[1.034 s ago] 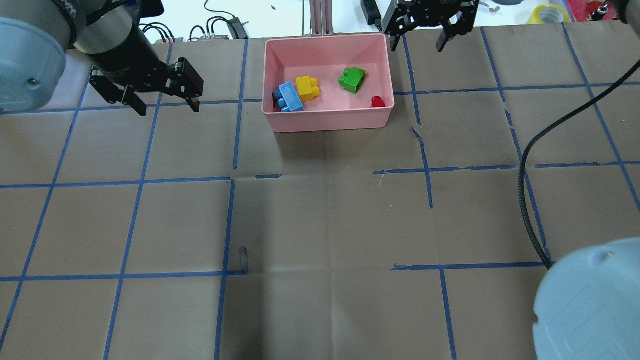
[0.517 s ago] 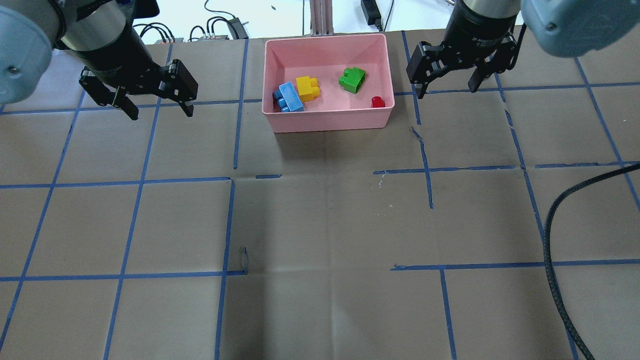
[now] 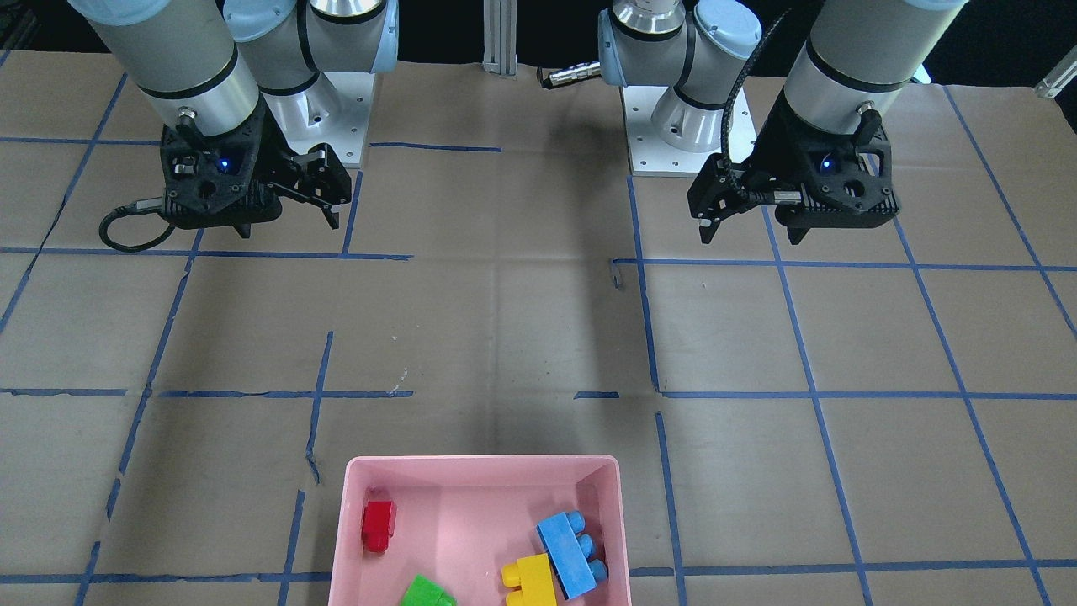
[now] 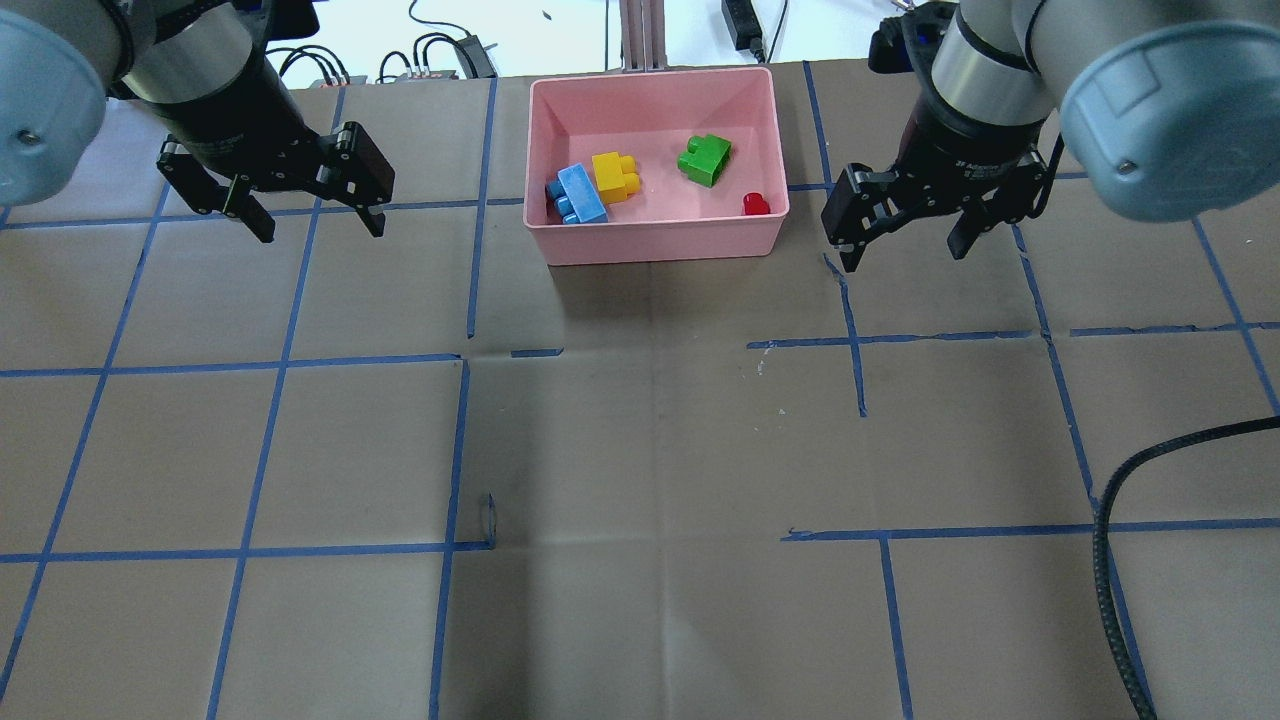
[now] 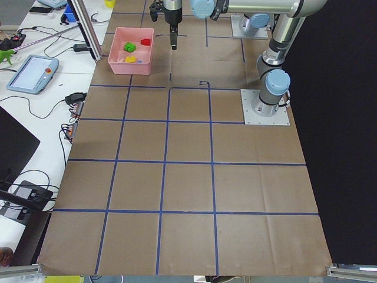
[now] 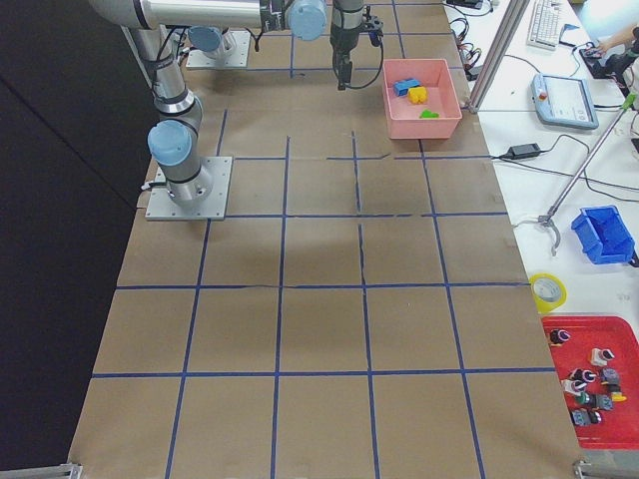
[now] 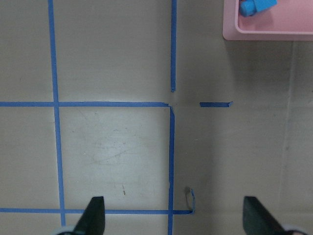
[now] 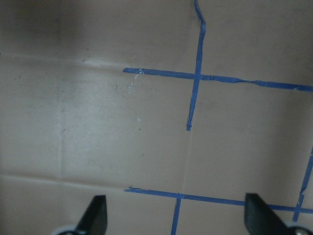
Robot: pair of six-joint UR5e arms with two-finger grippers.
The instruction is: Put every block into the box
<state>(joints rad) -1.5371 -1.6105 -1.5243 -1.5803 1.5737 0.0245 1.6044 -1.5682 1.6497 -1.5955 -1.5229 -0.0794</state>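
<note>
I saw the pink box at the worktop's far edge, its long side running left to right. All four bricks were inside. The blue brick lay diagonally by the left wall, studs facing that wall, touching the yellow brick. The green brick sat right of centre and the red brick in the near right corner. The left end effector and right end effector hung wide open and empty on either side of the box.

Green block and yellow block cut by bottom edge in front-facing view, box likewise. Blue block clipped at top in left wrist view. In side views, all three rendered too small for studs to be made out.
</note>
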